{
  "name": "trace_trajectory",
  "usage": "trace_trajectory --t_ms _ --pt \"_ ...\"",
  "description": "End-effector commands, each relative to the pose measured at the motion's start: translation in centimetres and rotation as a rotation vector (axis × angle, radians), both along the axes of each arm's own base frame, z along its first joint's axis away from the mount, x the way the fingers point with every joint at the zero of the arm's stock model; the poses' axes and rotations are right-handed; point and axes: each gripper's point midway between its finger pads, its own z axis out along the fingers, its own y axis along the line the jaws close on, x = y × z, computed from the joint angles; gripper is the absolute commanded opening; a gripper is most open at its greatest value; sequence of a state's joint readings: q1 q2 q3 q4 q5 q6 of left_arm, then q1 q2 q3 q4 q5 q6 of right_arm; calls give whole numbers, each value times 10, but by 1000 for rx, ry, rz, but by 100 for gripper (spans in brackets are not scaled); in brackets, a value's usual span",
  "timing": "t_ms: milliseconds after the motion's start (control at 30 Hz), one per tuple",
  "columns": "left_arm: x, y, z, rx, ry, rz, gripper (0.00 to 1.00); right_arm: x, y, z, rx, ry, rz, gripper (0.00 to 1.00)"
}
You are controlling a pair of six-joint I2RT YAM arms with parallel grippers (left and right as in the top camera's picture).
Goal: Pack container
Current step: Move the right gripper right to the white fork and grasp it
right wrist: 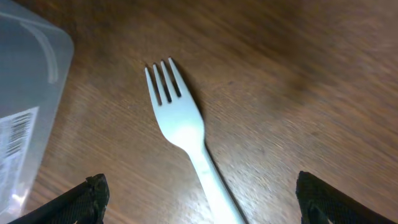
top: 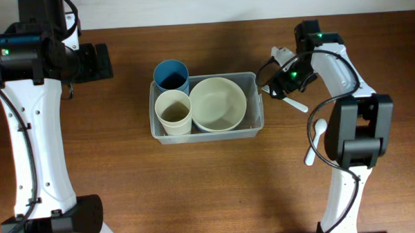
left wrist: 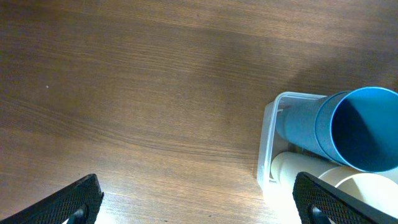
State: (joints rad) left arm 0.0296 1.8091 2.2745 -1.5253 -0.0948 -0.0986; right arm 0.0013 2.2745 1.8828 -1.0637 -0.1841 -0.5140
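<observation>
Container: I see the clear container near the middle of the table, its long side running left to right between the two arms.
Contents: a blue cup stands in the far left corner with its mouth reaching over the rim. A cream cup sits just in front of it. A cream bowl fills the right-hand part, touching or nearly touching the cream cup.
Left gripper: on my left wrist camera the left gripper hangs over bare wood to the left of the container. Its fingers are spread wide at the two lower corners of the view, with nothing between them. The blue cup and one container corner show at the right edge of that view.
Right gripper: the right gripper is just off the container's right end. Its fingers are set far apart and grasp nothing.
Fork: a white plastic fork lies flat on the wood between the right fingers, clear of both. Its tines point towards the container, near its corner but not touching it.
Spoon: a white spoon lies on the table nearer the right arm's base, well apart from the container.
Packed so far: two cups and the bowl are in; the fork and spoon are on the table.
</observation>
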Motion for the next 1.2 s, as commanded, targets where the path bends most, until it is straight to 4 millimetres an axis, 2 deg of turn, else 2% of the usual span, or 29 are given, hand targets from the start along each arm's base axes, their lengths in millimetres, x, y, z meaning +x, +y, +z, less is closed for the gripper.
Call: trace_trajectory --t_ms 0,267,633,767,867,1167 --pt "-1 3 0 6 -1 14 100 0 14 -13 26 8 58 91" --pt "-1 3 0 6 -1 14 100 7 30 -20 15 -27 115 90" --pt "-1 3 0 6 0 14 100 2 20 -46 -45 18 110 80" --pt "-1 3 0 6 -1 14 100 6 17 -46 -60 2 103 73" --pt "-1 3 0 6 -1 14 100 8 9 -47 -94 -2 93 61" --pt "-1 3 0 6 -1 14 100 9 -5 -47 -88 11 -16 49"
